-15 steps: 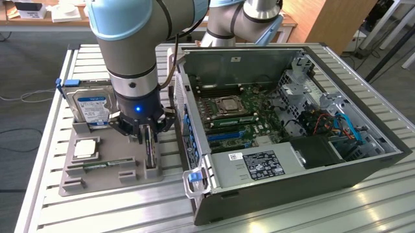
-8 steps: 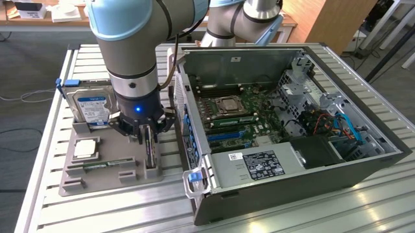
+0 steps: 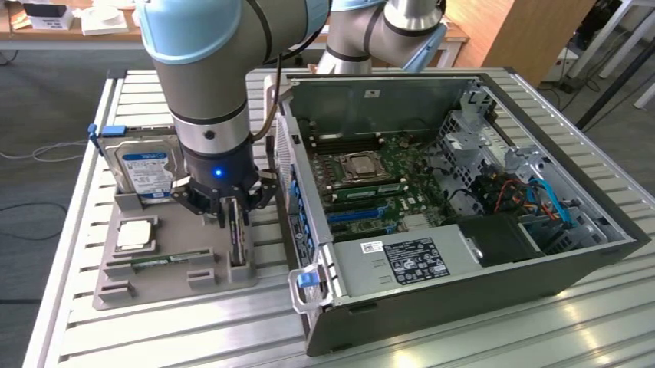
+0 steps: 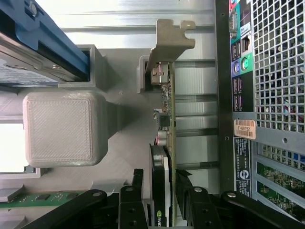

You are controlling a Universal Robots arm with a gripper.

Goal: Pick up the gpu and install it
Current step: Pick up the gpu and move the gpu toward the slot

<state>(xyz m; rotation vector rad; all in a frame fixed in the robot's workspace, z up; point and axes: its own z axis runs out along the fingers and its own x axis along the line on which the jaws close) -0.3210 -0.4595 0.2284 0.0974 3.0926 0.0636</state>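
Tabletop (image 3: 573,330) of ribbed metal slats carries everything you are working with. On it, toward the exterior view's right, the computer case (image 3: 461,307) lies on its side with the panel off, so you can see the motherboard (image 3: 379,192) and the labelled power supply (image 3: 404,261) inside. Your arm (image 3: 205,69) comes down from above at the exterior view's left, just beside the case. Below it sits the grey tray (image 3: 164,287), touching or very near the case's rear wall. At the tray's far end the hard drive (image 3: 143,170) stands upright in its slot, label facing you. The graphics card (image 3: 238,241) stands on its long edge in the tray slot nearest the case, right under the wrist; in the wrist view its silver end bracket (image 4: 171,38) points away from the camera, and the card runs parallel to the case's perforated back panel. Your gripper (image 3: 227,207) is lowered over that card with its black fingers (image 4: 138,186) spread, one on each side of it, and a thin dark gap shows beside at least one finger, so the card is straddled rather than clamped. Near the tray's middle lies the square processor (image 3: 135,234), and just in front of it the narrow green memory stick (image 3: 164,261).
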